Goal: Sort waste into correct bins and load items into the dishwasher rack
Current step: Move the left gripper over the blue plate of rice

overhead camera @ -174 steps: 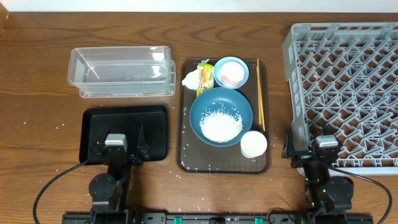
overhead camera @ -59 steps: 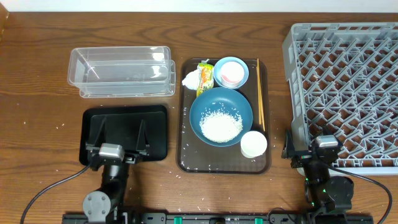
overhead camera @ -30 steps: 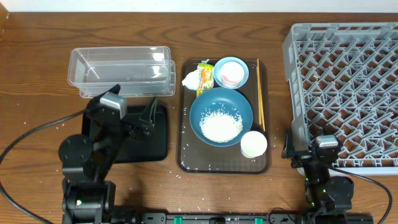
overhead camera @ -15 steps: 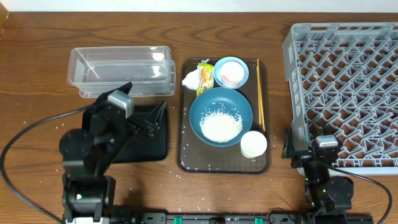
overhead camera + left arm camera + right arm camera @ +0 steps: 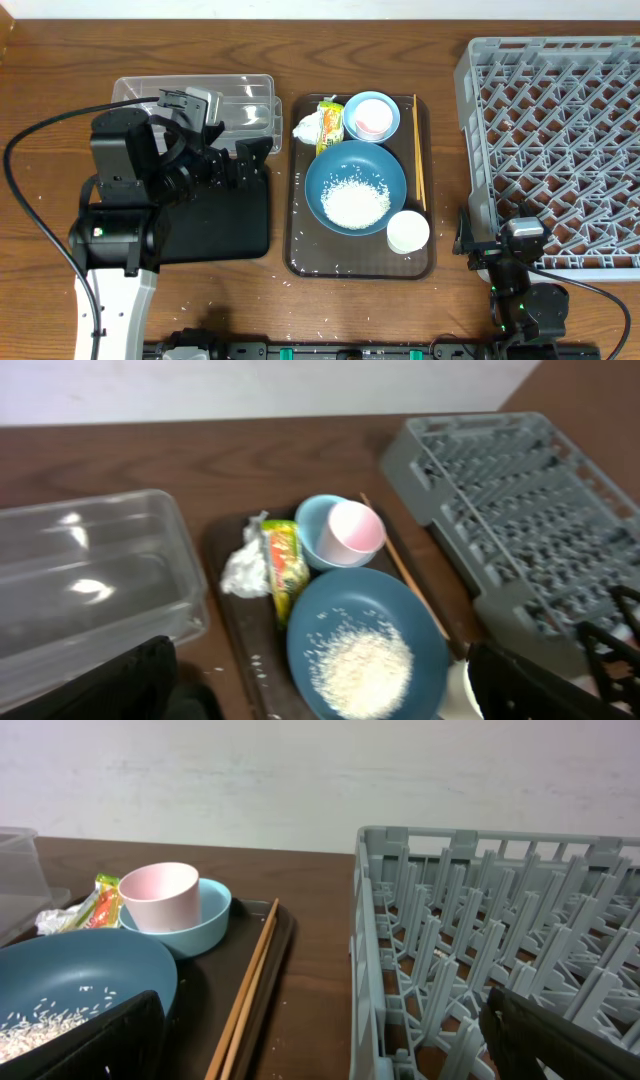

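Note:
On the brown serving tray, the large blue bowl [image 5: 355, 185] holds a heap of rice [image 5: 354, 206]. Behind it are the small light-blue bowl [image 5: 371, 117] with a pink cup in it, the yellow-green wrapper [image 5: 329, 125] and the white tissue [image 5: 305, 127]. The white cup [image 5: 408, 232] stands at the front right and the chopsticks [image 5: 418, 150] lie along the right rim. My left gripper [image 5: 250, 160] is open and empty, raised left of the tray; its view faces the bowl [image 5: 365, 650]. My right gripper [image 5: 503, 225] is open and low beside the grey rack [image 5: 560, 140], with the chopsticks [image 5: 250, 990] to its left.
The clear tub [image 5: 190, 110] stands at the back left, and the black tray [image 5: 200, 220] lies in front of it, under my left arm. The brown serving tray [image 5: 300, 240] lies in the middle. Loose rice grains dot the table around the tray.
My left arm has risen from its rest over the black tray and swung back and right, toward the brown tray. The right arm has not moved.

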Robot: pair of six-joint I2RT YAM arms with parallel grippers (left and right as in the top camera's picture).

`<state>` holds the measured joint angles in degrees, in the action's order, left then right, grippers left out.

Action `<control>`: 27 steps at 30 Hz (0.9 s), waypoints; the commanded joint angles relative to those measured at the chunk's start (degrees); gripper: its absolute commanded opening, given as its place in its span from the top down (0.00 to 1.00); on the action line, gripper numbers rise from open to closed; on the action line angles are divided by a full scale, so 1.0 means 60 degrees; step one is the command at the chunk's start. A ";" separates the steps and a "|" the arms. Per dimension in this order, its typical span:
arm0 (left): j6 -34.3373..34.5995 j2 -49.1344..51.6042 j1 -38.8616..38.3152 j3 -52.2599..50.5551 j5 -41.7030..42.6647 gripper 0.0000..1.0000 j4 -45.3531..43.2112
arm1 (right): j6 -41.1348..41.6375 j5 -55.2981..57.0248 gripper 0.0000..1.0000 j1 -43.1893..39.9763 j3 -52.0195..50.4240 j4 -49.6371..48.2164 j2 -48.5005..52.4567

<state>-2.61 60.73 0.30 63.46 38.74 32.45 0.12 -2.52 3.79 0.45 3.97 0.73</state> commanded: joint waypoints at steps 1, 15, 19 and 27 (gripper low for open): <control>0.0273 0.0109 -0.0029 0.0197 0.0721 0.05 0.0098 | -0.0142 0.0095 0.01 0.0124 -0.0022 0.0025 0.0000; 0.0200 0.2208 -0.3166 0.0619 -0.3490 0.05 0.2980 | -0.0142 0.0091 0.01 0.0124 -0.0022 0.0025 0.0000; 0.0200 0.2685 -0.3818 0.1013 -0.4084 0.05 0.2911 | -0.0142 0.0091 0.01 0.0124 -0.0022 0.0025 -0.0004; 0.0197 0.2535 -0.4000 0.1031 -0.4084 0.05 0.1854 | -0.0142 0.0091 0.01 0.0124 -0.0022 0.0025 -0.0004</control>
<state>-1.48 76.60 -23.57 68.27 16.03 43.57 0.12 -2.55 3.79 0.45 3.97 0.73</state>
